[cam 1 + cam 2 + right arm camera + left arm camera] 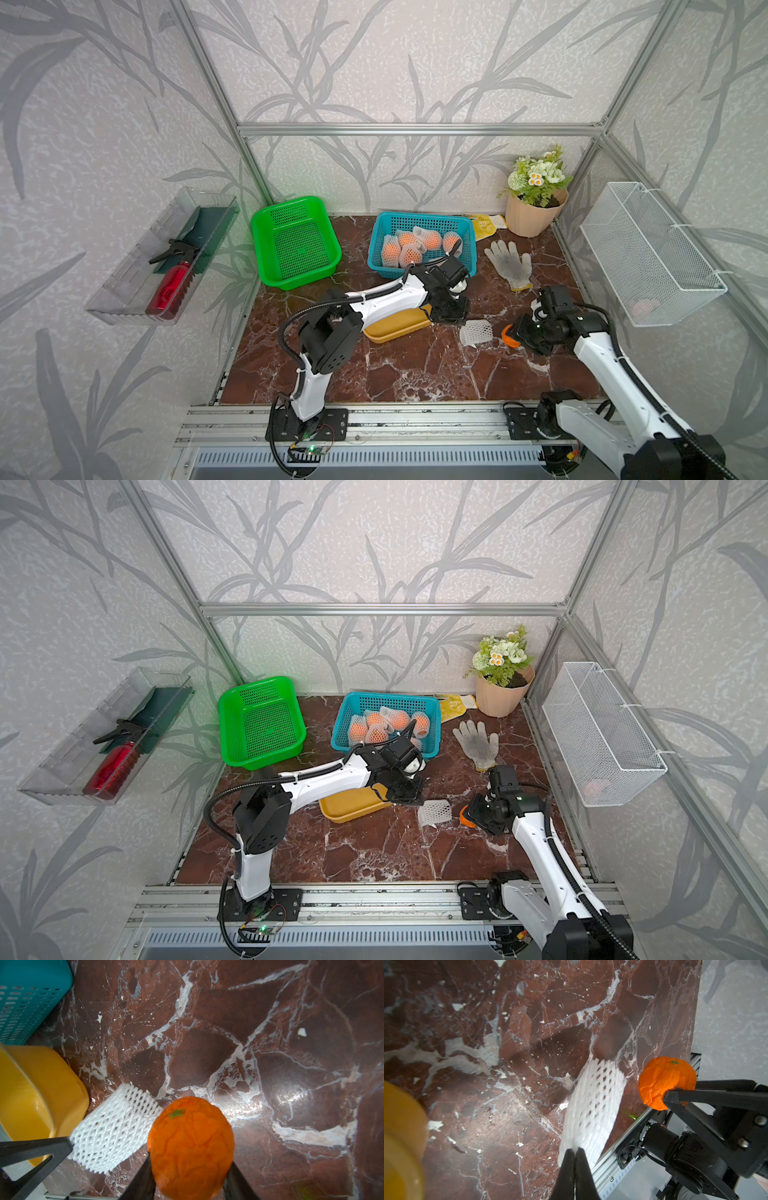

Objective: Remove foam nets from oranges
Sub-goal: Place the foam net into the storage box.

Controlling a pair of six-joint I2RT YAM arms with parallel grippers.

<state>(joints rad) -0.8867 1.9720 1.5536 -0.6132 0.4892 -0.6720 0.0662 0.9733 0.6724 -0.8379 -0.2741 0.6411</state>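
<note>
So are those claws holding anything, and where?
The left gripper pinches the foam net by one edge; the right gripper clamps the bare orange across its sides.

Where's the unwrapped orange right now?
In both top views the orange sits in the right pincer, right of the foam net and in front of the glove.

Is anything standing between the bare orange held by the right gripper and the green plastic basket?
Yes. The left gripper, shut on the white foam net, and its white arm lie across the straight path from the bare orange to the green plastic basket.
</note>
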